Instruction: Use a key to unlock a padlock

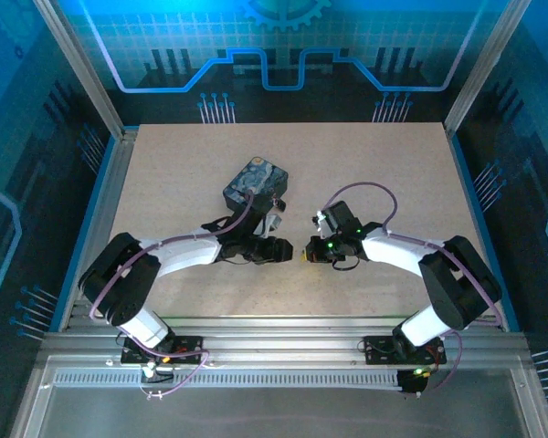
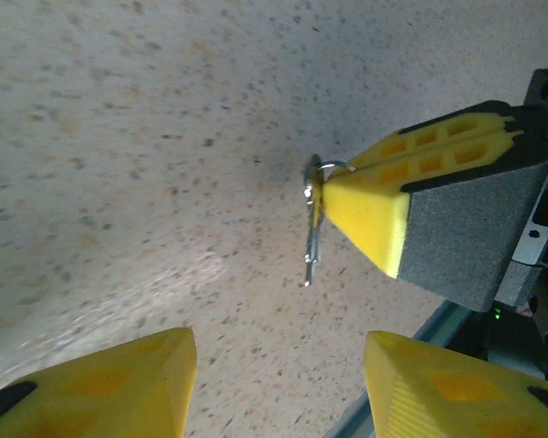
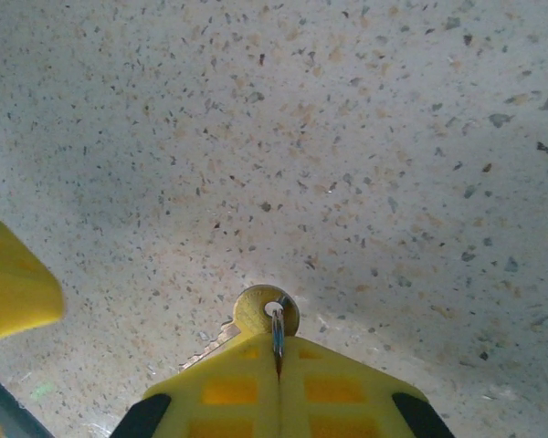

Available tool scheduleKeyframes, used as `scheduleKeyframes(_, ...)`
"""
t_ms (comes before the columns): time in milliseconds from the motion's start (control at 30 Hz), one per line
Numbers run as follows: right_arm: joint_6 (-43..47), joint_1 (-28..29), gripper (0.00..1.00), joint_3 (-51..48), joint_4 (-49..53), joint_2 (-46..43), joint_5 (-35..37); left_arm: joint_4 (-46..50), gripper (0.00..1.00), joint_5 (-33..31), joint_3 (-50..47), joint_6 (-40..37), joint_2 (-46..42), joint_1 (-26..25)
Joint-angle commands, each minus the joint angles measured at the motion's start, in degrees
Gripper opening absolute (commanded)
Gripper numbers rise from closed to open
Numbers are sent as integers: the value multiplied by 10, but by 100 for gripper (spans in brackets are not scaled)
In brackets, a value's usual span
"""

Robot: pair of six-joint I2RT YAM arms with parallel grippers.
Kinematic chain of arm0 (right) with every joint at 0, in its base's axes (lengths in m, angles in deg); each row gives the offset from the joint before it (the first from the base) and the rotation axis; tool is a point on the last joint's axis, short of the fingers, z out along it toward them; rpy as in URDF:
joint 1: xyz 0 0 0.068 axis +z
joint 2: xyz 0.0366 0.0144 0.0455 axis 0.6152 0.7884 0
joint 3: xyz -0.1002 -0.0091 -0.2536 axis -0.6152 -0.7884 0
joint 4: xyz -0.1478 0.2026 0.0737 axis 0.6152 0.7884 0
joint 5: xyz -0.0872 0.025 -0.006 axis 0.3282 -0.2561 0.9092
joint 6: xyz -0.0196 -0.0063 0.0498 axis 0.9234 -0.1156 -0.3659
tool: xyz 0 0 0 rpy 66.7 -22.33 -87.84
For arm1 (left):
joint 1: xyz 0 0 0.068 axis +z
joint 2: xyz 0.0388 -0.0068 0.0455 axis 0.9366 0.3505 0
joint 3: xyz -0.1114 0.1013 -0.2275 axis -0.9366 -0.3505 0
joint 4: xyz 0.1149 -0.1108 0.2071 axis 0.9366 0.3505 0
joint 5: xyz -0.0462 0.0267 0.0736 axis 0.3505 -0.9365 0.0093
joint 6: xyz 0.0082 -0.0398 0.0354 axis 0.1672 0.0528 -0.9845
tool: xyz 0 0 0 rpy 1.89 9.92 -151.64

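Farthest left, just beyond the left pincer (image 2: 281,347), a dark blue swirl-painted box (image 1: 254,182) sits on the speckled counter (image 2: 119,137). No lettering on it can be read from above. The left pincer stands partly open with nothing between its yellow fingers (image 2: 119,383). It faces the right pincer tip to tip, and the gap looks lined up on what the other one carries, which suggests a handover or a steadying grip is being prepared. Straight ahead of the left pincer, between the two tips, is the key (image 3: 265,312), clear of the counter. From the left wrist it shows edge-on, hanging down thin and flat from a small wire ring (image 2: 333,166). From the right wrist its round head with the hole sticks out just past the fingertips, and the toothed blade slants away to one side. The right pincer (image 3: 279,356) is closed tight, its two yellow pads pressed together on the ring and the edge of the key's head. Holding it by the head end leaves the whole blade free, which I judge is the point: the working part can meet a keyhole or be taken by the other pincer. No stamp or brand can be read on the key; its surface is too small and too blurred.
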Motion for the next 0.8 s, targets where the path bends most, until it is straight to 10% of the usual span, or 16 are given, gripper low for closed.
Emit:
scheduleKeyframes(0,-7,-7,0,6,5,-20,-11,-67,48,36,-3,33,14,-5)
scheduleKeyframes(767,-12,6,0,18,-7,-9,-31,-115,32,53,7,64,74,-7)
